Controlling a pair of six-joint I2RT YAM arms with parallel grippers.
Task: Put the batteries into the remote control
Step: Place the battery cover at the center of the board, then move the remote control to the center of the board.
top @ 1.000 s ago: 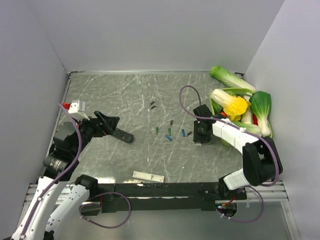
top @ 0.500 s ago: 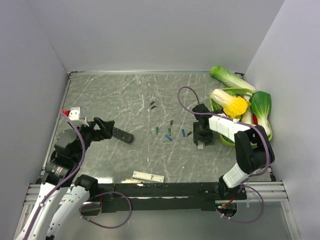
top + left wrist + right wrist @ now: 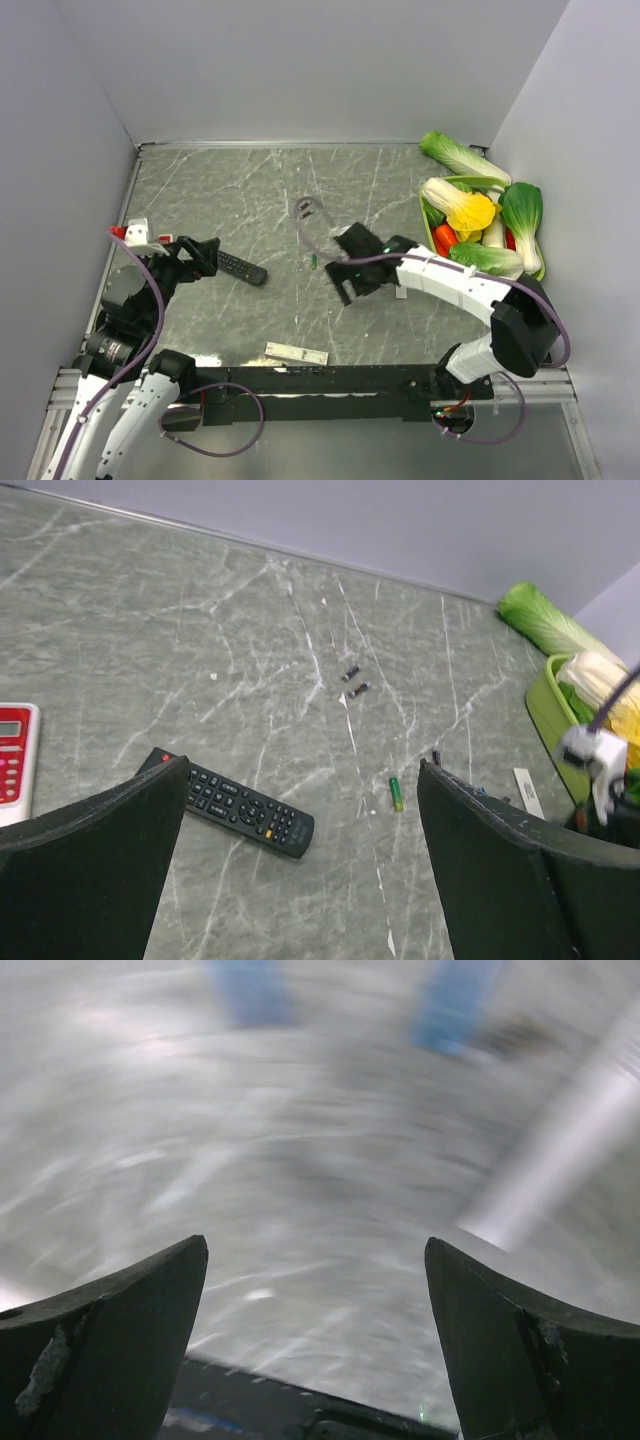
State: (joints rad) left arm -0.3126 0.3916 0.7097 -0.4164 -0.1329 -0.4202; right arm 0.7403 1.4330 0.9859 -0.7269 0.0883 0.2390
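- Left black two-finger pincer (image 3: 303, 770): spread wide, holding nothing.
- Seen from above, just at its 4 o'clock: long black remote control (image 3: 243, 268), flat on the grey marble table (image 3: 230, 190), buttons up.
- At 3 o'clock of the remote, well apart: tiny green battery (image 3: 313, 262).
- At 12 o'clock of that one: two tiny black batteries (image 3: 305, 208).
- Right black pincer (image 3: 315, 1245): fingers apart, empty, low over the table at 4 o'clock of the green battery.
- In its blurry wrist view, up at 12 o'clock: two blue batteries (image 3: 245, 990).
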